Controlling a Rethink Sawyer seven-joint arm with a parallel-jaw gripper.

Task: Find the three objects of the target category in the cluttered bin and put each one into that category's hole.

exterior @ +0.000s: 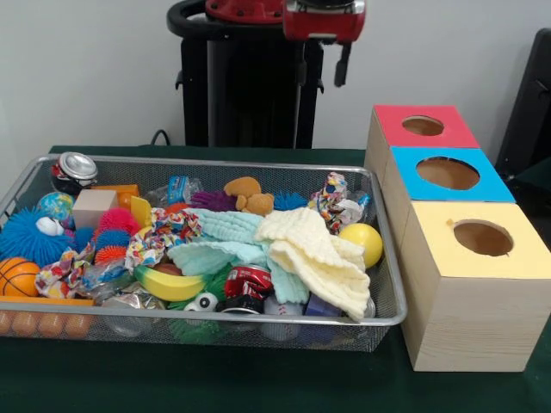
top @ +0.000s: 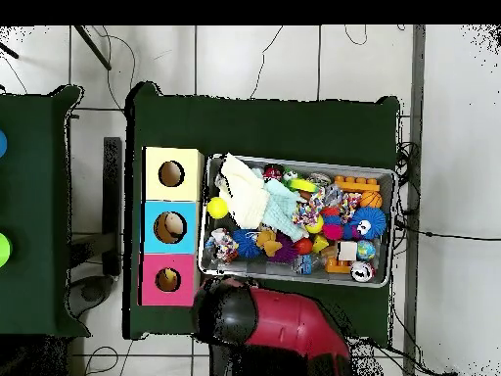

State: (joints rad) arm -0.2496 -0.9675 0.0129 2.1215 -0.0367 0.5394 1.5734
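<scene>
The wire mesh bin (exterior: 258, 164) is full of mixed toys and stands left of three wooden boxes. The red-topped box (exterior: 392, 120) is the farthest one, and its round hole (exterior: 423, 126) shows something yellow inside. My gripper (exterior: 323, 82) hangs high at the far side, in front of the pedestal. It is behind the bin's far rim, open and empty. In the overhead view the bin (top: 392, 225) lies right of the red-topped box's hole (top: 167, 280). There the arm's end (top: 225, 311) hides the gripper, just below the bin's lower left corner.
The blue-topped box (exterior: 491, 185) and yellow-topped box (exterior: 516, 258) stand nearer than the red one. In the bin are a cream knitted cloth (exterior: 314, 254), a yellow ball (exterior: 362, 243), a banana (exterior: 168, 284), a red can (exterior: 248, 282), a brown teddy (exterior: 248, 196), a blue spiky ball (exterior: 26, 234) and a basketball (exterior: 17, 277).
</scene>
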